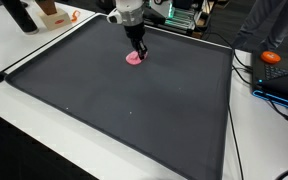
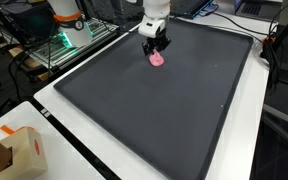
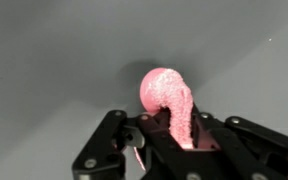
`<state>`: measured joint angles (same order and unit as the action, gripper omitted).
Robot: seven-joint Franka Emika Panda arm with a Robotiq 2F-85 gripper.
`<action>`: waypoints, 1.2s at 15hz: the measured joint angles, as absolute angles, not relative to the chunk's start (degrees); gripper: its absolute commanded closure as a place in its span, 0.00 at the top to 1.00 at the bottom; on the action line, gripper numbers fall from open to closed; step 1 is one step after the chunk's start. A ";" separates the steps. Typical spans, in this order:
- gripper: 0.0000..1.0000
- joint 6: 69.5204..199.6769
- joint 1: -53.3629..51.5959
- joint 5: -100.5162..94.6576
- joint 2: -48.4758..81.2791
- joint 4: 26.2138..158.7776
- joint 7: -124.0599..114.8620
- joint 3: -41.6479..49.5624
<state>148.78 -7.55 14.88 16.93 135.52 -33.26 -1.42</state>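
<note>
gripper [image 1: 137, 51] clamps a pink soft object [image 1: 134, 58] on the black mat [image 1: 134, 115].

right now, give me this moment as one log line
gripper: shut | held: pink soft object, pinched at one end | contact: free end on dark mat

Soft, even light in both exterior views; wrist view dimmer, the fingers [image 3: 108, 147] perhaps slightly blurred.
</note>
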 measured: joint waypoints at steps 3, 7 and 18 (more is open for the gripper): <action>0.31 148.78 -7.55 14.74 16.95 135.52 -33.26 -1.42; 0.58 148.72 -7.54 14.74 16.82 135.47 -33.29 -1.37; 1.00 147.77 -7.63 14.02 12.91 134.85 -33.95 -1.42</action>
